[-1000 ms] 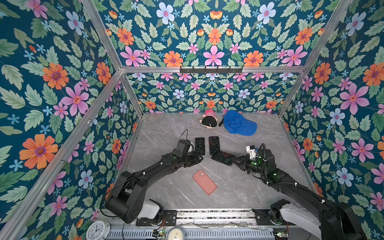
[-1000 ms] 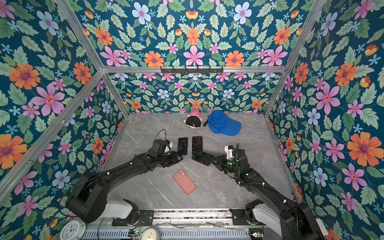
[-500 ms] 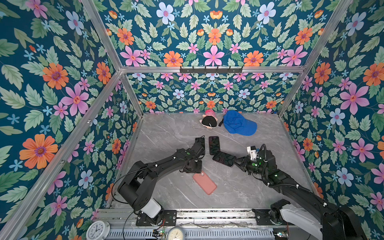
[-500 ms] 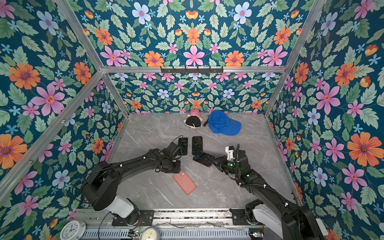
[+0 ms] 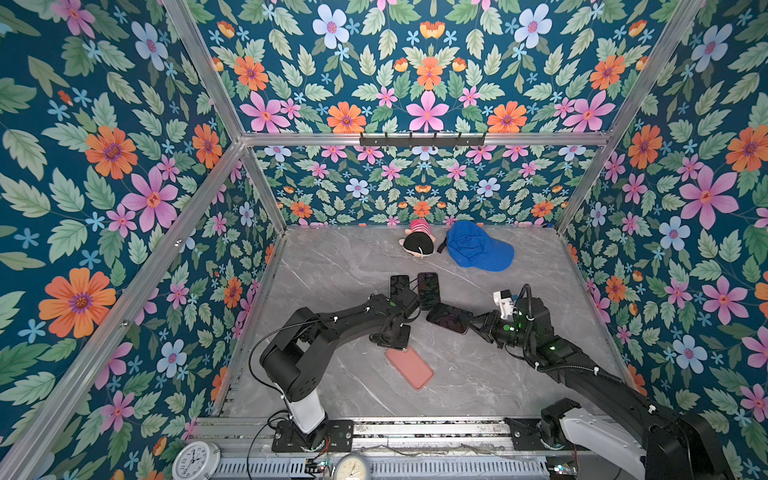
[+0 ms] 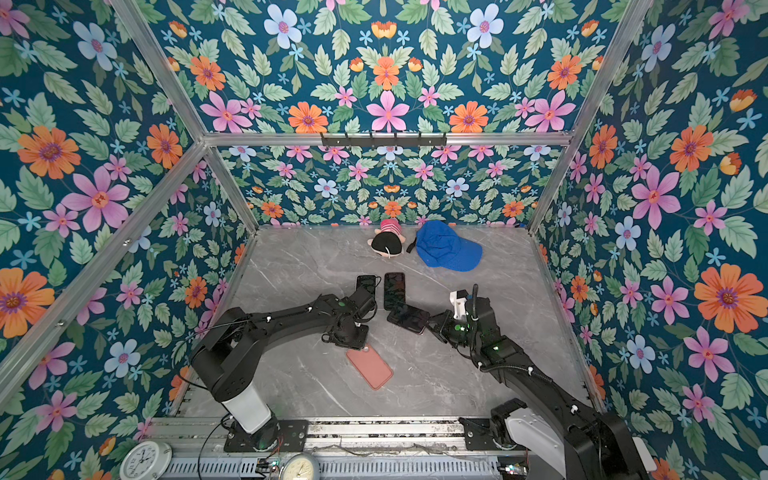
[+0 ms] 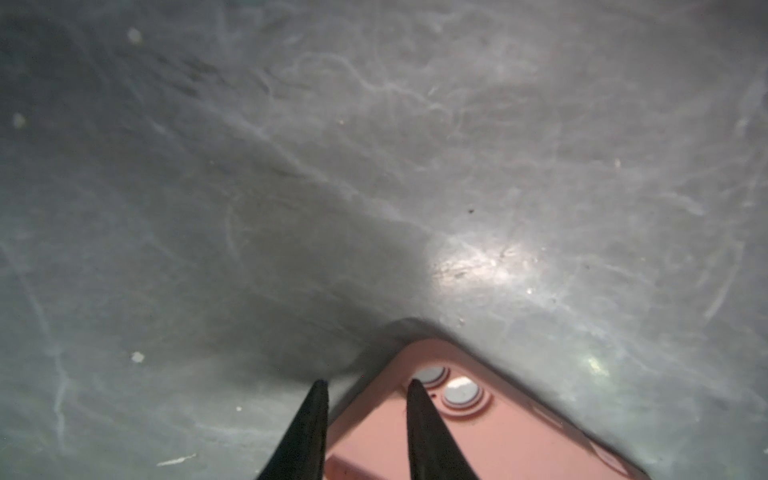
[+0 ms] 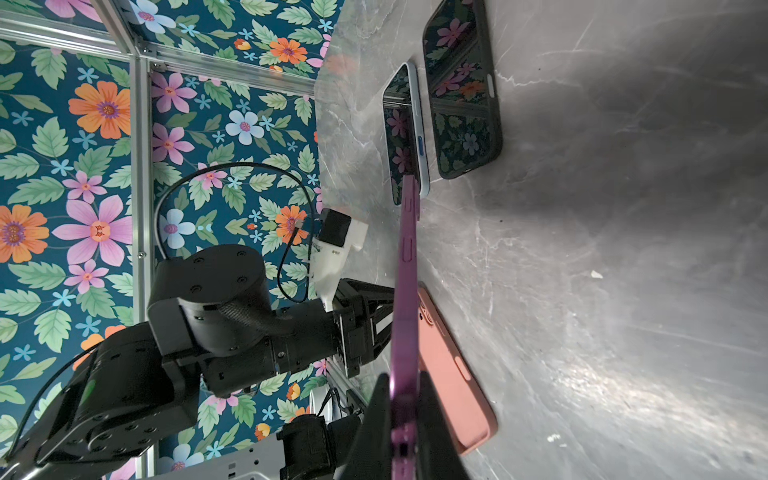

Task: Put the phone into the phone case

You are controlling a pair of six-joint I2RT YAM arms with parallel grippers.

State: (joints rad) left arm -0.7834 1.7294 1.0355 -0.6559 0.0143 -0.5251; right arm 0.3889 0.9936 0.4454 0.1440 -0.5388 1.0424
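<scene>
The salmon-pink phone case (image 5: 409,368) (image 6: 370,366) lies flat on the grey table near the front. My left gripper (image 5: 394,338) (image 7: 365,384) hangs over its far corner. It is open but narrow: one finger (image 7: 419,415) is above the case (image 7: 478,436) beside the camera holes, the other off its edge. My right gripper (image 5: 473,324) (image 8: 405,415) is shut on one end of the purple phone (image 5: 451,318) (image 8: 405,291). The phone is held screen up, well above the table, to the right of the left gripper.
Two other cased phones (image 5: 399,284) (image 5: 428,289) lie side by side just behind the grippers. A blue cap (image 5: 478,245) and a plush toy (image 5: 417,243) sit at the back wall. Two clocks (image 5: 195,461) (image 5: 353,467) stand at the front rail.
My left arm swung from the two back phones toward the front and came down at the pink case's corner, its jaws narrowing. The right gripper and purple phone stayed put.
</scene>
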